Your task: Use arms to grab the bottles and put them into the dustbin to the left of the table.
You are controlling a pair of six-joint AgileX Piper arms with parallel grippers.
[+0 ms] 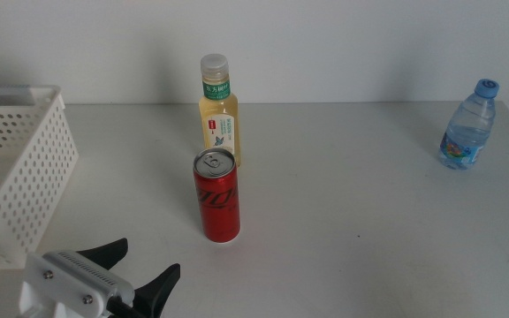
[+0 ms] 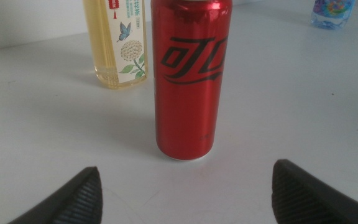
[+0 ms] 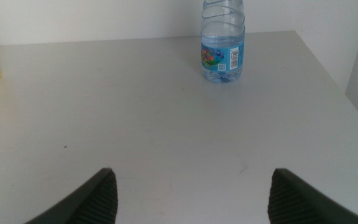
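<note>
A slim red soda can [image 1: 217, 195] stands upright mid-table, with the pale-yellow bottle [image 1: 218, 112] with white cap and green label just behind it. My left gripper [image 1: 147, 263] is open at the near left, apart from the can; in the left wrist view the can [image 2: 189, 81] stands ahead between the jaws, the yellow bottle [image 2: 117, 43] behind it. A clear water bottle with a blue cap [image 1: 468, 126] stands at the far right. It shows ahead of my open right gripper [image 3: 191, 193] in the right wrist view [image 3: 223, 42]. The right arm is out of the middle view.
The white perforated dustbin [image 1: 25, 168] stands at the table's left edge, beside the left gripper. The grey-white table [image 1: 352, 203] ends at a white wall behind; its right edge runs close to the water bottle.
</note>
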